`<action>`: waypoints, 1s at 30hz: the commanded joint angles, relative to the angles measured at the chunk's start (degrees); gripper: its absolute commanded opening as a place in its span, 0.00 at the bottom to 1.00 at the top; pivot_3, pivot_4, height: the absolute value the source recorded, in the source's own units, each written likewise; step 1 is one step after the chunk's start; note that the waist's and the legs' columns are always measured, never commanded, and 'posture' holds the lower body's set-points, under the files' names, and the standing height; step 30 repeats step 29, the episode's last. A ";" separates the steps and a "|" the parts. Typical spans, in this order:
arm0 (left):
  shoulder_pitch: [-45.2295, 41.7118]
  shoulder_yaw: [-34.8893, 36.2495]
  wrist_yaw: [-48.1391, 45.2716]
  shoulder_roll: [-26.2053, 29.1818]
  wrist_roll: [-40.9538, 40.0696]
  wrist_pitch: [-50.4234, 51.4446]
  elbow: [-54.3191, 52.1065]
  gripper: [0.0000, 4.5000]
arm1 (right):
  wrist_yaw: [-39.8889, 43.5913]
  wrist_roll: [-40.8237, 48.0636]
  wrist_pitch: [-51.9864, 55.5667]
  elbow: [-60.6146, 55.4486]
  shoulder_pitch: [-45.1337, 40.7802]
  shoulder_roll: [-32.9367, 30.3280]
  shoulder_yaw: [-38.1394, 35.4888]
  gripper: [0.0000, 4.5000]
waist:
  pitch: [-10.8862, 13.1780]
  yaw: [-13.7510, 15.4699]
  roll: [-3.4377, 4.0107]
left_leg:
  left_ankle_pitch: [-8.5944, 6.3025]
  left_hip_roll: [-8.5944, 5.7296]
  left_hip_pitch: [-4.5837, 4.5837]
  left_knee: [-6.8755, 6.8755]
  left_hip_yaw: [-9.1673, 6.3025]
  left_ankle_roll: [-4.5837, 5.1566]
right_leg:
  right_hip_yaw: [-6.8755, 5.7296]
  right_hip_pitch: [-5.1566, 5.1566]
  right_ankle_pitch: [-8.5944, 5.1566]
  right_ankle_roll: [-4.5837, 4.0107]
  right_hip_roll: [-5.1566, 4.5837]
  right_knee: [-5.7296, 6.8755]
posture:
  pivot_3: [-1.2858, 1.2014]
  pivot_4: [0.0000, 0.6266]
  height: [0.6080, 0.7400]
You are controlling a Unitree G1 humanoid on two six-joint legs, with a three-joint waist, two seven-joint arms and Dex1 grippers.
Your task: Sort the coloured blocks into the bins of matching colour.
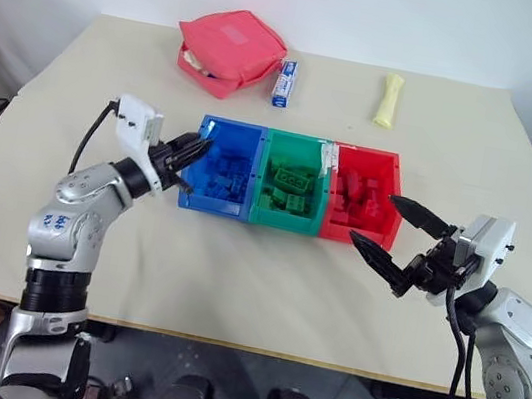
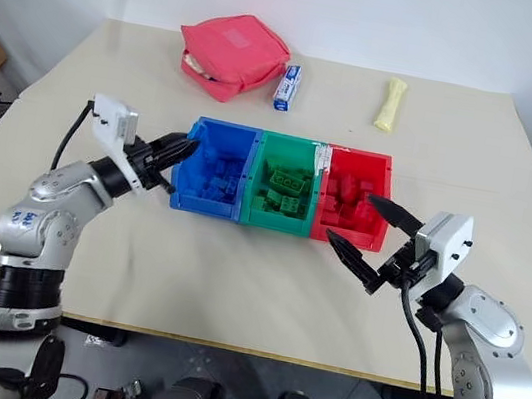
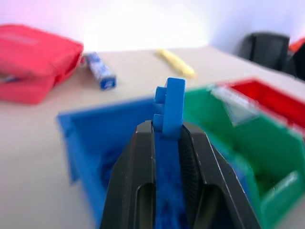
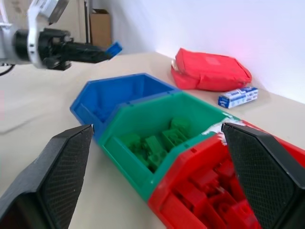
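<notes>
Left wrist view: blue block [image 3: 169, 106] stands upright betw. the pads of the left end effector [image 3: 167, 143], which is clamped on it, studs facing sideways, long axis running along the fingers. Blue bin [image 1: 249, 135] lies just below the tips, w/ the green bin [image 1: 299, 149] and red bin [image 1: 383, 161] joined on in a row beyond; all three already carry blocks of their own colour. From the head cam, the block sits just inside the blue bin's outer wall, already over the opening; no further reach looks needed. Right end effector [image 1: 397, 239] hovers near the red bin's front corner, jaws wide apart, empty. Left arm is the nearer to the blue bin. Red pouch [image 1: 232, 44] lies well back on the surface [image 1: 234, 275].
</notes>
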 commanded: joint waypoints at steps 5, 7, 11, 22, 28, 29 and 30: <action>1.21 -0.78 -1.67 2.71 0.98 -1.56 1.24 0.50 | 2.11 0.08 -0.55 -2.11 0.25 -2.06 0.65 1.00 | 0.00 -1.15 0.00 | 0.04 0.05 0.01 -0.03 -0.02 -0.08 | 0.03 -0.03 0.00 0.00 0.06 0.00 | 0.52 0.24 1.00; 2.44 0.02 -3.88 3.99 -0.10 -2.12 0.83 0.63 | 2.49 0.09 -0.74 -1.95 0.35 -2.29 0.56 1.00 | 0.00 -1.29 0.00 | 0.04 0.06 0.02 -0.03 -0.02 -0.08 | 0.05 -0.03 0.00 0.00 0.05 0.00 | 0.52 0.24 1.00; 7.14 3.10 -14.92 9.98 -3.62 -6.17 0.78 0.89 | 4.16 -0.04 -1.36 -0.89 0.32 -3.20 0.78 1.00 | 0.00 -1.38 0.01 | 0.03 0.08 0.02 -0.06 -0.03 -0.10 | 0.05 -0.05 -0.01 -0.02 0.05 -0.02 | 0.52 0.24 1.00; 24.57 11.56 -30.13 25.23 -0.97 -18.89 5.29 0.89 | 15.08 -1.07 -3.58 6.69 -1.68 -8.47 2.55 1.00 | 0.02 -0.92 0.05 | -0.02 0.11 0.03 -0.24 -0.12 -0.04 | 0.01 0.11 -0.03 -0.06 -0.09 -0.51 | 0.52 0.24 1.00; 27.30 10.80 -25.81 21.53 0.65 -22.99 2.43 0.89 | 14.61 -2.56 -4.99 9.59 -2.30 -6.88 2.95 1.00 | 0.03 -1.26 0.05 | -0.05 0.09 0.02 -0.39 -0.08 -0.01 | 0.03 0.04 -0.03 -0.06 -0.11 -0.54 | 0.52 0.24 1.00; 27.65 10.75 -25.67 21.26 0.56 -23.16 2.13 0.89 | 14.16 -2.44 -4.85 9.77 -2.16 -6.62 2.66 1.00 | 0.03 -1.26 0.05 | -0.04 0.10 0.03 -0.44 -0.07 -0.02 | 0.03 0.02 -0.03 -0.06 -0.10 -0.54 | 0.52 0.24 1.00; 27.65 10.75 -25.67 21.26 0.56 -23.16 2.13 0.89 | 14.16 -2.44 -4.85 9.77 -2.16 -6.62 2.66 1.00 | 0.03 -1.26 0.05 | -0.04 0.10 0.03 -0.44 -0.07 -0.02 | 0.03 0.02 -0.03 -0.06 -0.10 -0.54 | 0.52 0.24 1.00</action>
